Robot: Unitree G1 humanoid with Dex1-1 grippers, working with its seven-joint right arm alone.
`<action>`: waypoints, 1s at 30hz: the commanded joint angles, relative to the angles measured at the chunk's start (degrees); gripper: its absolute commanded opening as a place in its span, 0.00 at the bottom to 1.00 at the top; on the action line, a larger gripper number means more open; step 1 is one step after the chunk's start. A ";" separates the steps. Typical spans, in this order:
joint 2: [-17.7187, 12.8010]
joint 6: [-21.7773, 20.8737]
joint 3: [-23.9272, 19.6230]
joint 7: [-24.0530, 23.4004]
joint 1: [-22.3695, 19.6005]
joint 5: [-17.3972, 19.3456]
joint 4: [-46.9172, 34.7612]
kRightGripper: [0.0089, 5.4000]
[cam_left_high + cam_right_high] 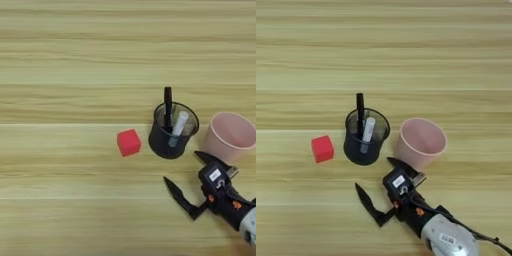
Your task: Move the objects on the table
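A small red cube (129,142) rests on the wooden table (65,65) near the middle. Just right of it stands a dark see-through holder (172,134) with a slim black marker pen (168,106) and a white pen (180,125) upright inside. Further right, a pale pink cup (231,135) stands upright with nothing in it. My right gripper (373,173) is open, just in front of the holder and the pink cup, with nothing between its fingers. Its right finger (398,164) lies close to the pink cup's base.
My silver forearm (448,240) enters from the bottom right corner. Bare wood stretches across the far half and the left side of the table.
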 commanded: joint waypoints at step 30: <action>-0.34 -0.28 -0.01 -0.04 -0.70 0.51 -3.17 1.00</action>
